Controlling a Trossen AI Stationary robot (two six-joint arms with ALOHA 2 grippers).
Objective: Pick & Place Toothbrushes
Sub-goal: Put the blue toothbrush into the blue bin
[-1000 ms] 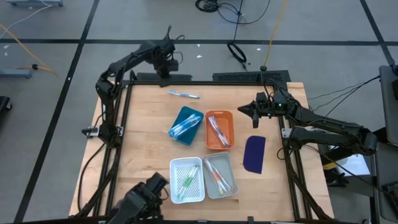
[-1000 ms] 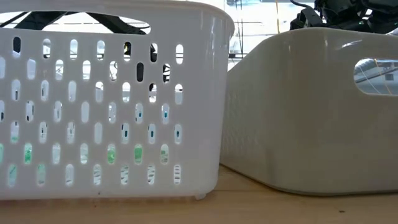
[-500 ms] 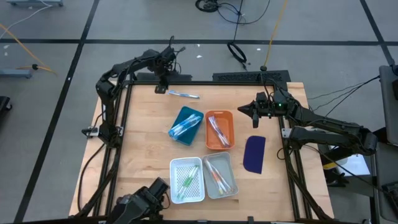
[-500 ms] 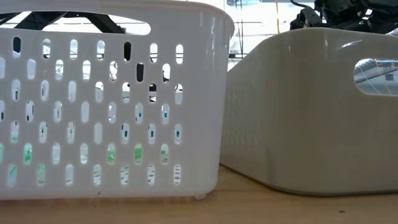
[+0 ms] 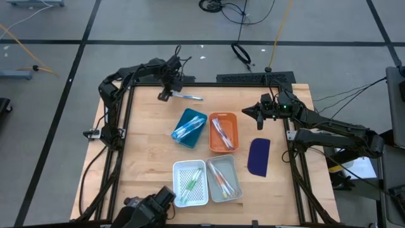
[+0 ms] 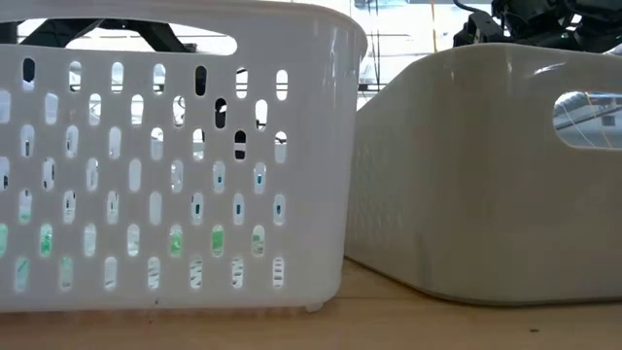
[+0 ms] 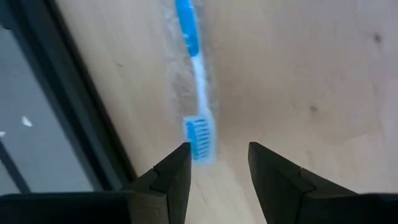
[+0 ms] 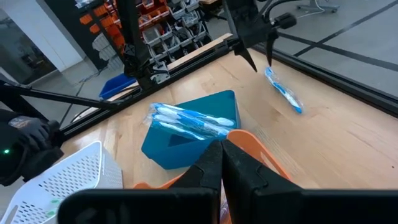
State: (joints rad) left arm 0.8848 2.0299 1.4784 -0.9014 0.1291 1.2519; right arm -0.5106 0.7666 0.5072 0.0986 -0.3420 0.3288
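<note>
A loose blue-and-white toothbrush (image 5: 187, 96) lies flat on the wooden table near its far edge. In the left wrist view its bristle head (image 7: 199, 138) points toward me. My left gripper (image 5: 165, 94) hangs open, pointing down, just beyond that head end; the head shows just ahead of one fingertip (image 7: 181, 163), and I see no contact. More toothbrushes lie in the blue tray (image 5: 190, 126), the orange tray (image 5: 223, 132), the white perforated tray (image 5: 190, 183) and the grey tray (image 5: 224, 178). My right gripper (image 5: 254, 113) waits shut over the table's right side.
A dark blue flat oblong piece (image 5: 259, 156) lies right of the trays. The black frame rail (image 7: 74, 118) runs close beside the loose toothbrush. In the low view the white tray's wall (image 6: 175, 156) and the grey tray's wall (image 6: 486, 165) fill the picture. Bare wood lies left of the trays.
My left gripper has come down over the table's far edge toward the loose toothbrush's head end and has rolled about its own pointing line. The toothbrush has stayed where it was.
</note>
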